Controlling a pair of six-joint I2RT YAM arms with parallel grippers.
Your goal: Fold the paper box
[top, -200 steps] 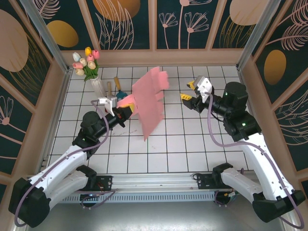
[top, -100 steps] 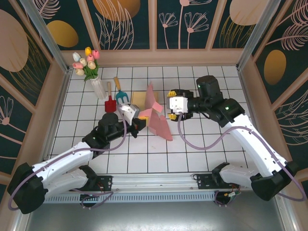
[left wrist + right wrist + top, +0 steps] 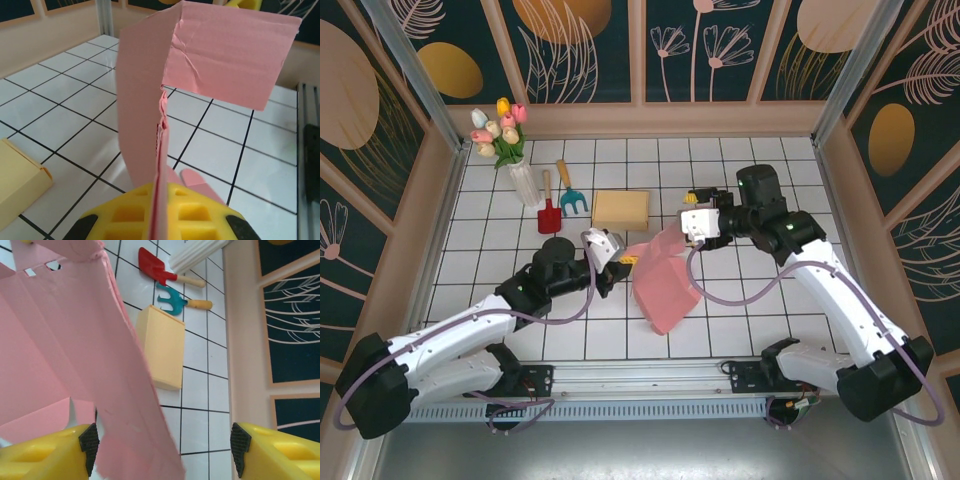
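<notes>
the left gripper [image 3: 620,262], just in front of the yellow block [image 3: 621,208], is clamped on one edge of the pink paper box [image 3: 662,290]. in the left wrist view the sheet runs straight between its yellow pads [image 3: 140,192]. the paper box is a half-folded sheet held tilted above the tiles, in front of and to the right of the yellow block, with one panel bent over at a crease. the right gripper [image 3: 686,232], right of the yellow block, has its fingers spread wide; the sheet's upper edge passes between them and nothing is pinched.

risks, as i judge them: the sheet hangs from a single hold. a quick pull by the left arm could tear the wrinkled corner at the crease, or swing the loose panel away before the right fingers close. closing off the fold line would set a crooked crease.

room: left of the yellow block lie the red shovel [image 3: 548,212] and the teal rake [image 3: 570,195], with the tulip vase [image 3: 518,172] beyond them, so sweeping that way is tight. in front of and right of the yellow block there is open tile to work over.
</notes>
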